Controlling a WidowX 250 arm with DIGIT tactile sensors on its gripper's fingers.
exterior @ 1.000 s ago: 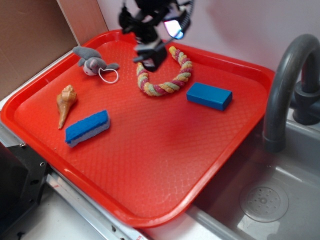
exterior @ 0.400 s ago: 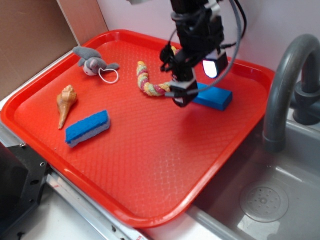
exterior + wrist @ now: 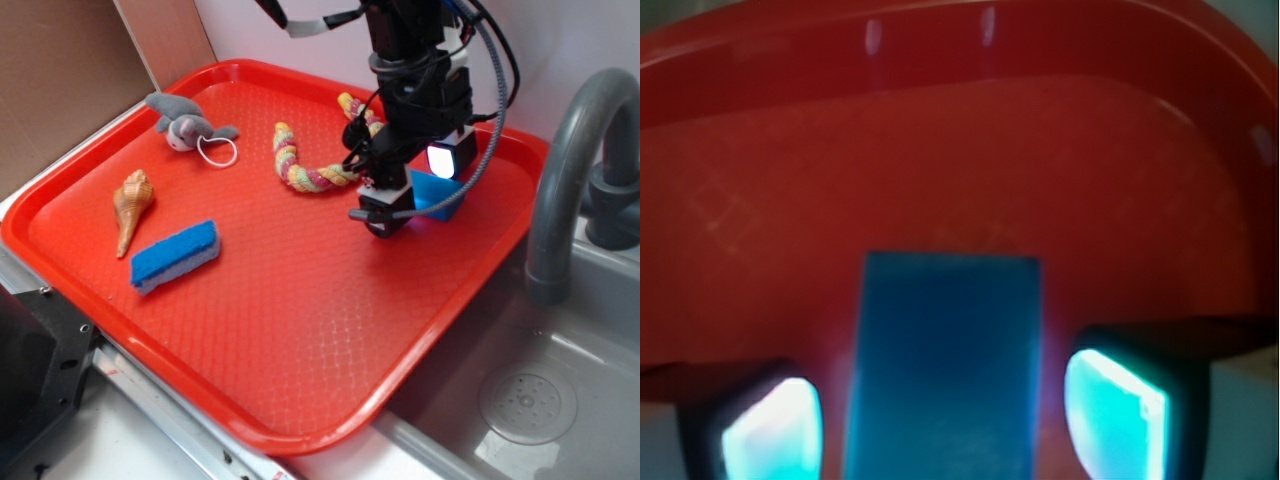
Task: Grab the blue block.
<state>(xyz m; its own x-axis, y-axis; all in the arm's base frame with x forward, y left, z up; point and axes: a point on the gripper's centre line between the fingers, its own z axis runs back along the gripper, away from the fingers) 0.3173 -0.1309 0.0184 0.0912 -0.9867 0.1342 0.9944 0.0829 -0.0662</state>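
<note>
Here the gripper (image 3: pixel 386 214) hangs low over the right part of the red tray (image 3: pixel 300 330), directly at the blue block (image 3: pixel 437 192), whose left portion is hidden behind the arm in the exterior view. In the wrist view the block (image 3: pixel 945 365) lies lengthwise between the two fingers (image 3: pixel 1110 410), which glow cyan on either side of it; narrow gaps show between each finger and the block's long faces, so the jaws are spread and straddle the block without pinching it. Whether the fingertips touch the tray floor cannot be told. The block rests flat on the tray near its far right rim, just beside one side of the rope (image 3: pixel 300 165), a curved, multicoloured loop lying toward the tray's back. A blue sponge (image 3: pixel 175 256) with a white underside sits well apart at the front left, with a shell (image 3: pixel 130 208) beside it and a grey plush toy (image 3: pixel 185 125) near the back left corner. A grey faucet (image 3: pixel 565 180) rises at the right, above the sink (image 3: pixel 525 400).
</note>
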